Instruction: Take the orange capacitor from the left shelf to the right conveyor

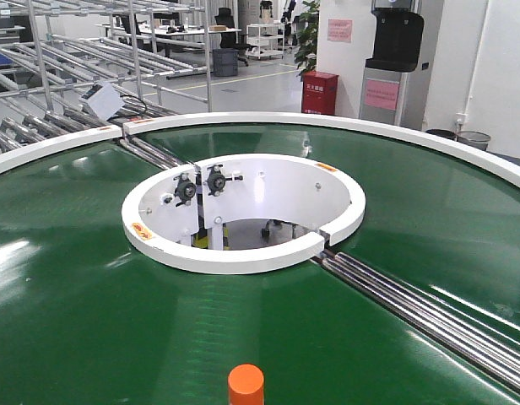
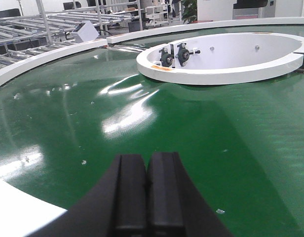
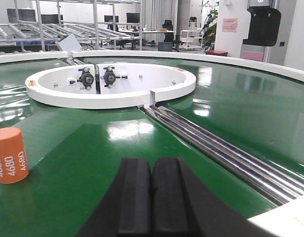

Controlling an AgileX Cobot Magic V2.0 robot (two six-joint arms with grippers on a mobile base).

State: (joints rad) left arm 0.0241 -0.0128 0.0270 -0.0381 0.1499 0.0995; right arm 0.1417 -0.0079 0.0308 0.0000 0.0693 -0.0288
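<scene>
Orange capacitor (image 1: 246, 384) stood upright on green belt of right conveyor (image 1: 91, 321), near edge.
Left end effector (image 2: 147, 190) and right end effector (image 3: 152, 195) are seen clenched, nothing gripped, both apart from the capacitor. Steel rollers (image 1: 429, 312) are seen beyond, then white central opening (image 1: 243, 211); bare racks (image 1: 66, 76) behind.

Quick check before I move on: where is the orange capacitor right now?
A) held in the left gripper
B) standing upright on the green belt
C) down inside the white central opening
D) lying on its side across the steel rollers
B: the orange capacitor stands upright on the right conveyor, apart from the right gripper and left gripper, whose jaws are both shut on nothing.
</scene>
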